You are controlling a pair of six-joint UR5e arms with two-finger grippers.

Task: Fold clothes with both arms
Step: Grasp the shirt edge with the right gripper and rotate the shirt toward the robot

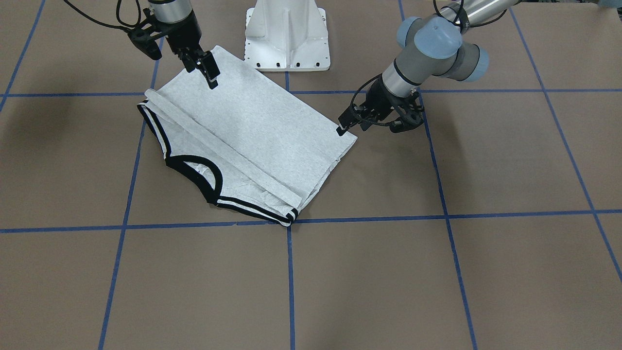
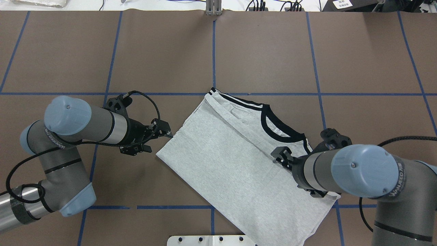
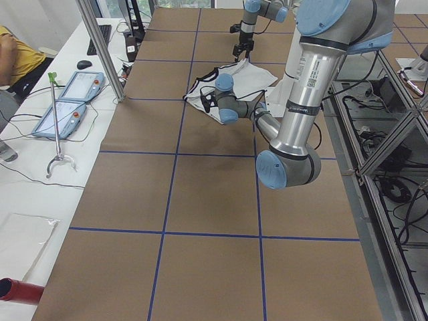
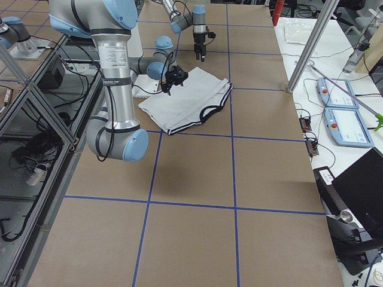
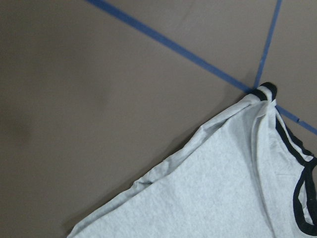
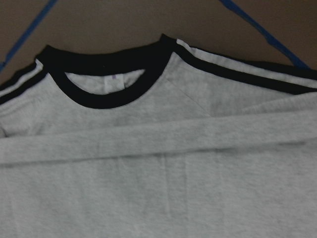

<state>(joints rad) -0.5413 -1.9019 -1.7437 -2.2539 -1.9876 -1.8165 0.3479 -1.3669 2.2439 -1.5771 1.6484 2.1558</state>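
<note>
Now, the shirt [image 2: 235, 171] lies flat just before the base [image 1: 286, 34], light and floppy, best pinched at its hem corners, with left gripper [image 1: 351, 129] and right gripper [image 1: 206, 75] both spread, empty.

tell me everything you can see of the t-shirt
The T-shirt is heather-grey knit with a black collar and black double shoulder stripes. It lies flat on the brown table, askew to the blue tape grid, with a flap folded over it. The right gripper hovers above it; the left gripper sits at one corner.
</note>
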